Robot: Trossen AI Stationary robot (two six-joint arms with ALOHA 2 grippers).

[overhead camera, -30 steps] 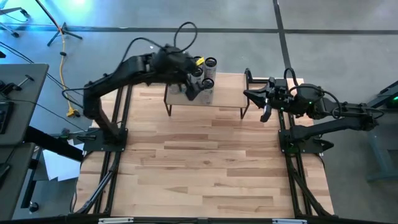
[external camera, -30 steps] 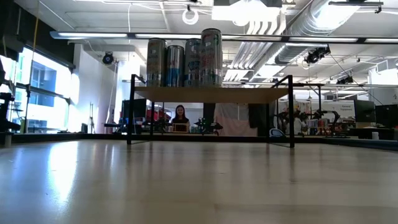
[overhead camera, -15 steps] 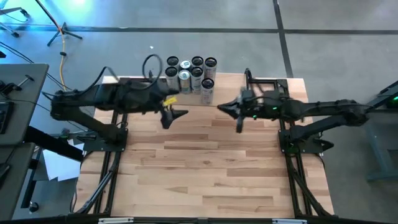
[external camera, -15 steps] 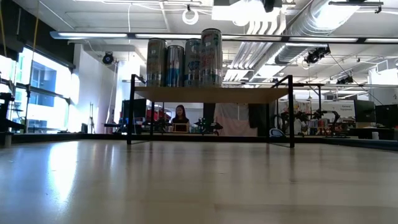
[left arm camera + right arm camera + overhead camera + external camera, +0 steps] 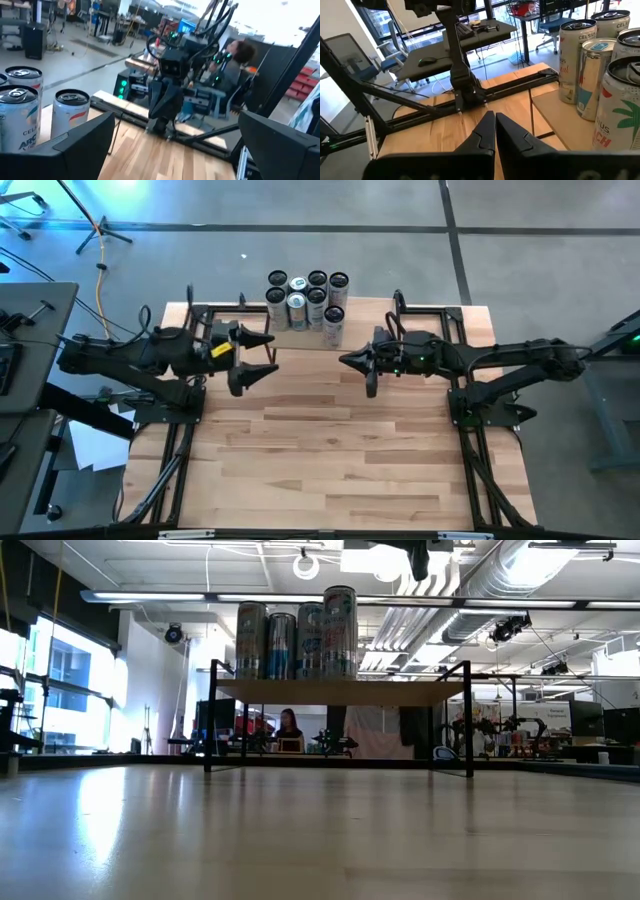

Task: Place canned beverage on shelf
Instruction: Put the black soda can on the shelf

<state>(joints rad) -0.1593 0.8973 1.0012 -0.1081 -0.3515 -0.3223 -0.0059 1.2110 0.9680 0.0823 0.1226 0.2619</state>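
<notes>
Several beverage cans (image 5: 305, 295) stand upright in a cluster on the left part of the shelf (image 5: 365, 315), a light-wood board on black legs at the table's far middle. They also show in the low view (image 5: 297, 632) on the shelf board (image 5: 340, 692). My left gripper (image 5: 264, 357) is open and empty, left of and nearer than the cans, above the table. In its wrist view (image 5: 175, 150) the fingers stand wide apart, with cans (image 5: 70, 112) beside them. My right gripper (image 5: 352, 364) is shut and empty, right of and nearer than the cans (image 5: 592, 60).
Black frame rails run along the table's left (image 5: 190, 430) and right (image 5: 470, 440) sides. The near half of the wooden table (image 5: 330, 470) is bare. A person (image 5: 290, 725) sits in the room beyond the table. A dark arm part (image 5: 415, 555) shows at the top of the low view.
My left gripper has drawn away from the cans on the shelf, toward the table's left edge and a little nearer. My right gripper has gone toward the table's left, in front of the shelf. The cans have stayed in place.
</notes>
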